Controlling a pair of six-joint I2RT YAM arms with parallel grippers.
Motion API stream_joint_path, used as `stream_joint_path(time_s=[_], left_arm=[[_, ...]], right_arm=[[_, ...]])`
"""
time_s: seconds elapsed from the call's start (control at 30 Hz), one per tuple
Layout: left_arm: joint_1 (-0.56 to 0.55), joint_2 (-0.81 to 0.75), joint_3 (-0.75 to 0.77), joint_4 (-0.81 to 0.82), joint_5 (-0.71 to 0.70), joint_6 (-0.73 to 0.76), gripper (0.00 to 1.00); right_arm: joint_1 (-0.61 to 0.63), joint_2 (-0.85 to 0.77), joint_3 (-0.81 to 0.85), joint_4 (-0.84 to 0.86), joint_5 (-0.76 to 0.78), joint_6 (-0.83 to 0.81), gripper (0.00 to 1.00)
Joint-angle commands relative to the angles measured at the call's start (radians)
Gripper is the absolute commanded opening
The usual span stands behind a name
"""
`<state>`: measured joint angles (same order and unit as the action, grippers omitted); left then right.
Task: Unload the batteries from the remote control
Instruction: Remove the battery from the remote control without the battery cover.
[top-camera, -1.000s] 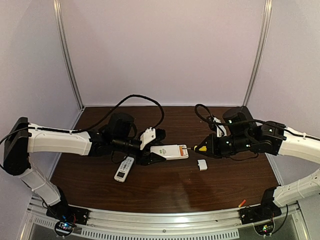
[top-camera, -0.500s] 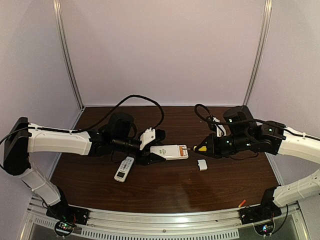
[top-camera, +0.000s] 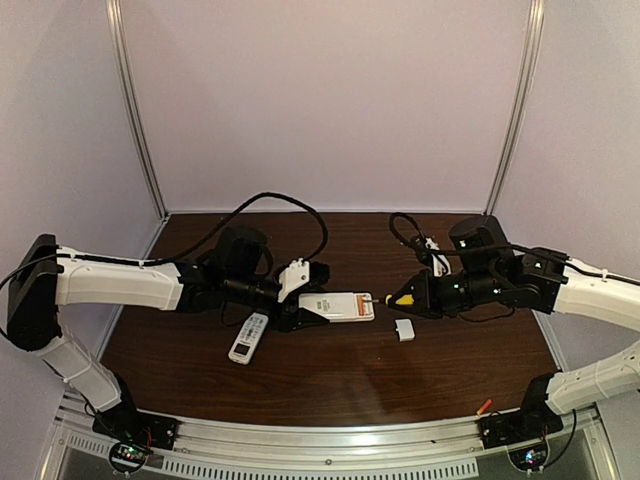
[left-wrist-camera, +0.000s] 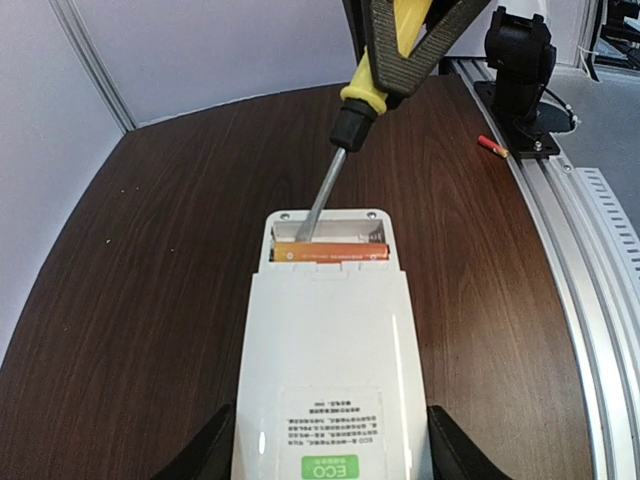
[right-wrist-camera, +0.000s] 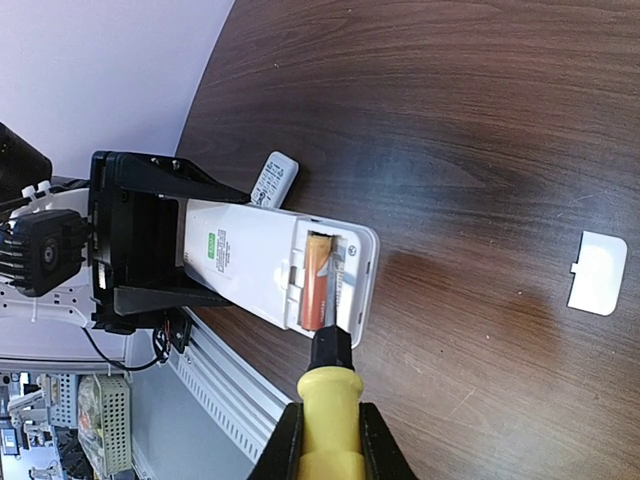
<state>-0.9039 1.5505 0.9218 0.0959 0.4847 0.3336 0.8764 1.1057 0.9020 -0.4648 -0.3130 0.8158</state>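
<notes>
Orange battery (left-wrist-camera: 331, 252) lies across remote (left-wrist-camera: 330, 340) clasped by left fingers (left-wrist-camera: 205, 455); right fingers (right-wrist-camera: 283, 450) pinch screwdriver (right-wrist-camera: 330, 400).

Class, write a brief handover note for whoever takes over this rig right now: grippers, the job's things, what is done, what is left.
Left gripper: shut on the remote, back side up.
Right gripper: shut on the screwdriver, tip in the open compartment beside the seated battery.
Done: cover off, on the table; one loose battery lies by the right arm's base.
Left: lever out the seated battery. A second remote lies on the table too.
</notes>
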Motion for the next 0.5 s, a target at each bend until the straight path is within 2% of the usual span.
stream_joint_path(time_s=[0.0, 0.47], left_arm=[[-0.013, -0.023, -0.002, 0.084, 0.098, 0.024, 0.00], [-0.013, -0.043, -0.018, 0.081, 0.122, 0.023, 0.00]], right_arm=[[0.000, -0.026, -0.018, 0.129, -0.078, -0.027, 0.00], [-0.011, -0.046, -0.067, 0.152, -0.121, -0.046, 0.00]])
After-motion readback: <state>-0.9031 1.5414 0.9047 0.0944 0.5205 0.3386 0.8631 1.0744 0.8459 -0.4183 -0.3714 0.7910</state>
